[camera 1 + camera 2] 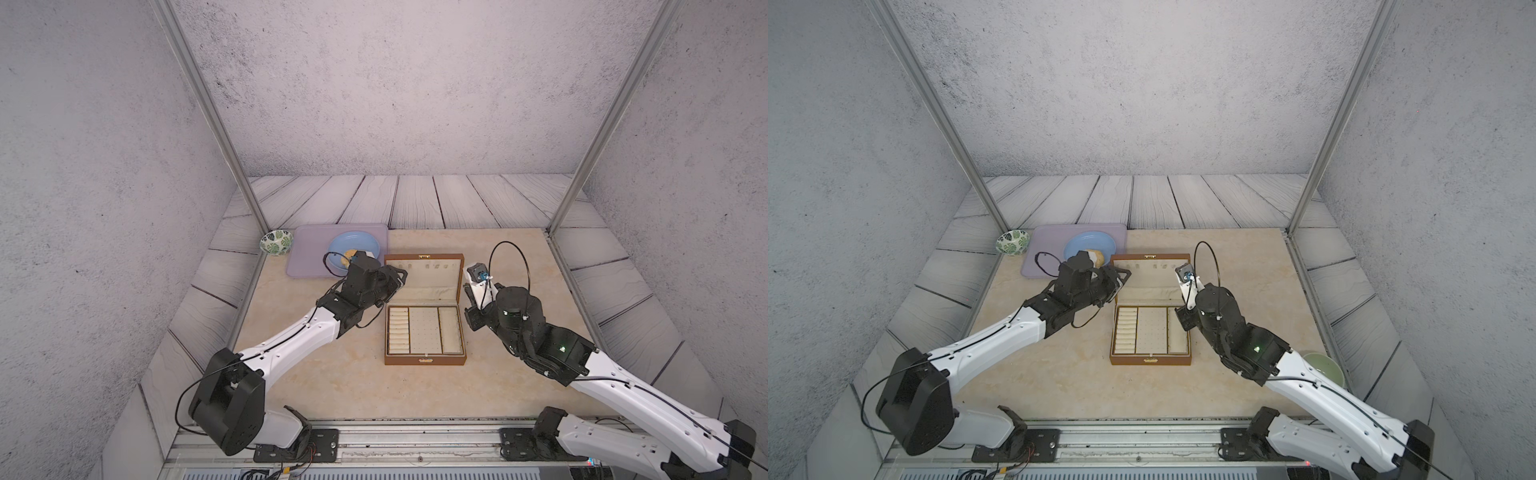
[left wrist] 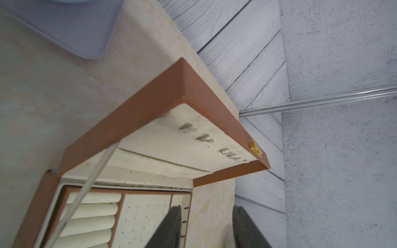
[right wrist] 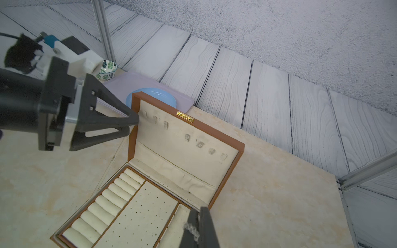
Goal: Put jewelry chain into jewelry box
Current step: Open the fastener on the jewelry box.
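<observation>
The brown jewelry box (image 1: 424, 360) (image 1: 1150, 360) stands open mid-table, lid upright, cream lining (image 3: 182, 158) bare. My right gripper (image 3: 198, 214) (image 1: 471, 320) hangs over the box's right compartment. It is shut on a clump of jewelry chain (image 3: 191, 230) links. My left gripper (image 2: 207, 214) (image 1: 401, 276) is open beside the lid's upper left corner (image 2: 129, 120), with nothing between its fingers. A pale blurred strand (image 2: 86, 189), seemingly a strap that holds the lid, slants across the ring rolls close to the left wrist camera. The chain is too fine to make out in both top views.
A lilac tray (image 1: 307, 259) at the back left holds a blue plate (image 1: 357, 243) with a bread-like lump on it. A leaf-patterned bowl (image 1: 276, 242) sits beside the tray. A pale green bowl (image 1: 1323, 368) lies under my right arm. Metal posts stand at the back corners.
</observation>
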You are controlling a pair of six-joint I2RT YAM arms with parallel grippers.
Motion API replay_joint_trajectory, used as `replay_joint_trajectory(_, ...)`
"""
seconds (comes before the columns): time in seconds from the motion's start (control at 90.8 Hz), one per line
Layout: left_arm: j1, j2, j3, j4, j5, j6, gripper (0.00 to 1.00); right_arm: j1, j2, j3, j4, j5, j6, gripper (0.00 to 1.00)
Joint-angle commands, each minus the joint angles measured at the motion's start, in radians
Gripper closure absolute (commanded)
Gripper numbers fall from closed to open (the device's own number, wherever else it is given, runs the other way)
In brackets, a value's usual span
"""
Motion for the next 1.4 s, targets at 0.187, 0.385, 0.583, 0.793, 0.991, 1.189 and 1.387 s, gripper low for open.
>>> replay_joint_trajectory(0.187, -0.063, 0.098, 0.006, 0.186, -0.24, -0.156, 0.53, -0.005, -0.09, -0.025, -0.032, 0.028, -0.018, 1.0)
replay_joint_trajectory(0.385, -0.064, 0.135, 0.021, 0.189, -0.279, -0.198, 0.53, -0.005, -0.111, -0.029, -0.035, 0.018, -0.018, 1.0)
replay_joint_trajectory(0.583, -0.066, 0.163, 0.046, 0.201, -0.266, -0.188, 0.53, -0.006, -0.127, -0.036, -0.038, 0.017, -0.017, 1.0)
replay_joint_trajectory(0.793, -0.069, 0.186, 0.053, 0.2, -0.275, -0.206, 0.53, -0.005, -0.132, -0.039, -0.034, 0.018, -0.015, 1.0)
replay_joint_trajectory(0.991, -0.069, 0.201, 0.062, 0.203, -0.293, -0.21, 0.54, -0.004, -0.133, -0.039, -0.031, 0.019, -0.013, 1.0)
replay_joint_trajectory(1.189, -0.068, 0.213, 0.062, 0.221, -0.315, -0.214, 0.54, -0.005, -0.131, -0.044, -0.025, 0.016, -0.015, 1.0)
replay_joint_trajectory(1.387, -0.065, 0.233, 0.07, 0.236, -0.32, -0.224, 0.54, -0.005, -0.128, -0.051, -0.016, 0.015, -0.014, 1.0)
